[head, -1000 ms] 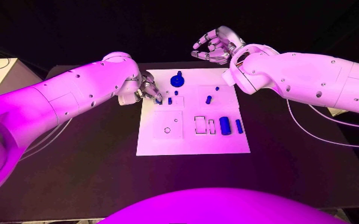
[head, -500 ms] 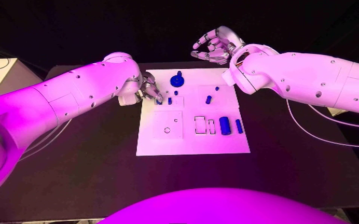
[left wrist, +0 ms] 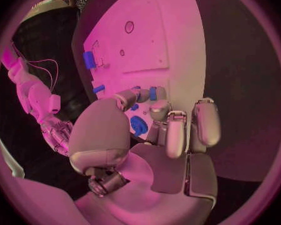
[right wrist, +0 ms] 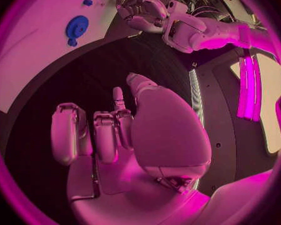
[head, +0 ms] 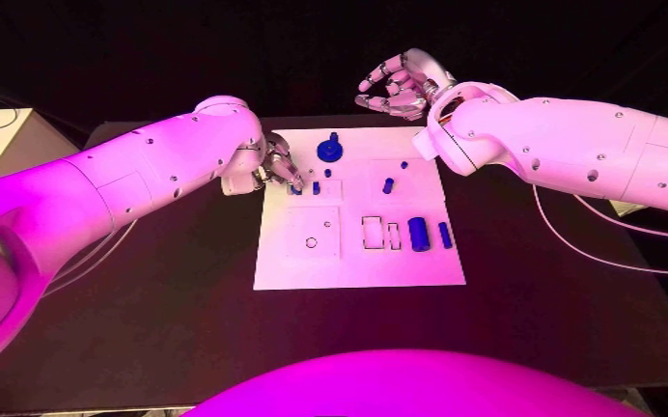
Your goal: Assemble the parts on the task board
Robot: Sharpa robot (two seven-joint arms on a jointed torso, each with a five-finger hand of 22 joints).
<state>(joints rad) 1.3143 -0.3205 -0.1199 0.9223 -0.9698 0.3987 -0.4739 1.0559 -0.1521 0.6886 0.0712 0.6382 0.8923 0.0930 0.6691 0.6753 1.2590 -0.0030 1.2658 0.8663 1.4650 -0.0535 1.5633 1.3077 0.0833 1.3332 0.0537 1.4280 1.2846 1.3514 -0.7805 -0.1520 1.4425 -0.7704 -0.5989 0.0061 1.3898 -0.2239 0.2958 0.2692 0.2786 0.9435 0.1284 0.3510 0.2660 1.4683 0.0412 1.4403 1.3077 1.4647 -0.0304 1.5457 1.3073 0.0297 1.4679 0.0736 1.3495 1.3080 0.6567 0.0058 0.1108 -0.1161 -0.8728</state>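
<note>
the task board (head: 358,267) lies flat in the middle of the black table (head: 153,291), and everything here is placed against it. the left hand (head: 273,171) sits low at the board's left edge near its far corner, fingers curled down onto the board; in the left wrist view the fingertips (left wrist: 154,94) close around a small blue part (left wrist: 153,93), so it appears to be pinching that piece, though the contact itself is partly hidden. just beside those fingers, on the board, stands a short blue peg (head: 316,187), with a smaller blue dot a little beyond it. the round blue part with a knob (head: 330,150) sits near the board's far edge, just right of the left hand, and shows in the right wrist view too (right wrist: 77,27). a small blue piece (head: 388,185) lies tilted toward the board's right half, with a tiny one beyond it. near the board's right edge, a thick blue cylinder (head: 418,234) and a slimmer blue bar (head: 444,235) lie side by side, next to two outlined rectangular recesses. a small ring mark (head: 311,241) sits in the board's left half. the right hand (head: 396,89) hangs above the table past the board's far right corner, well apart from it, fingers curled inward on nothing (right wrist: 115,130).
</note>
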